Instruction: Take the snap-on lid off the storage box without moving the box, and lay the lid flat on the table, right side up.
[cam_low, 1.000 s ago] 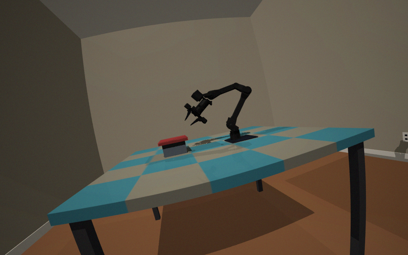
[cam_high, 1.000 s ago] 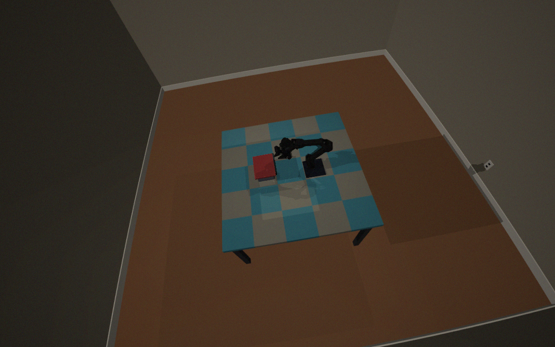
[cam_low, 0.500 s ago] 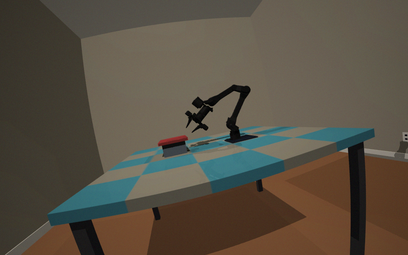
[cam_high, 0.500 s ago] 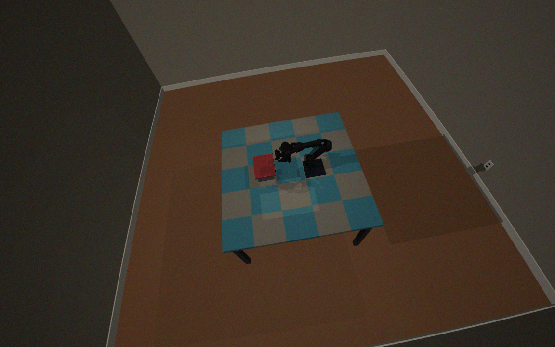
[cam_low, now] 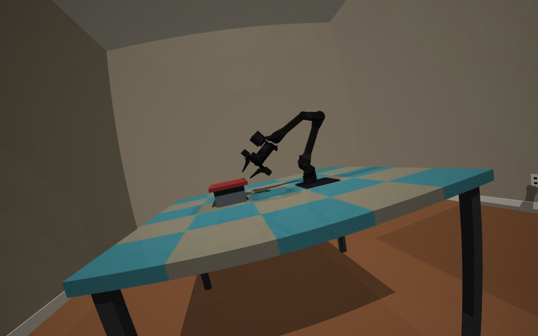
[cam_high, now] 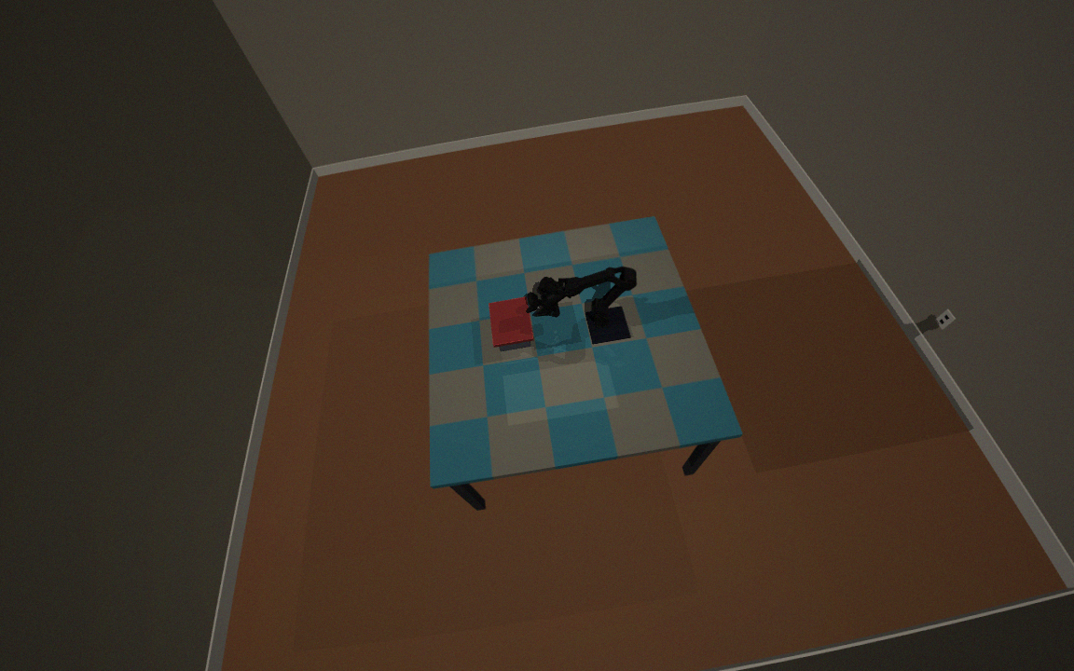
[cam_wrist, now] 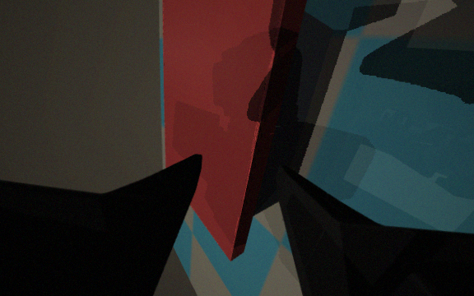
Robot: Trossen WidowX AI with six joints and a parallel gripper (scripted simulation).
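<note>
The red lid [cam_high: 511,321] [cam_low: 228,185] [cam_wrist: 216,62] sits flat on top of the grey storage box [cam_high: 516,346] [cam_low: 231,198] [cam_wrist: 287,144], which stands on the table [cam_high: 457,450] [cam_low: 221,246]. My gripper [cam_high: 536,311] [cam_low: 246,175] [cam_wrist: 239,166] is partly open and empty. It is tilted down towards the lid's edge on the arm's side, with its fingertips a little above that edge. In the wrist view, the lid's edge and corner show between the two fingertips, with one finger over the lid's top and the other beyond its side. I see no contact.
The arm's dark base plate [cam_high: 610,327] [cam_low: 326,182] is on the table to the right of the box. The arm arches over the table between base and box. The arm's shadow falls on the lid and the tabletop. Walls stand beyond the table.
</note>
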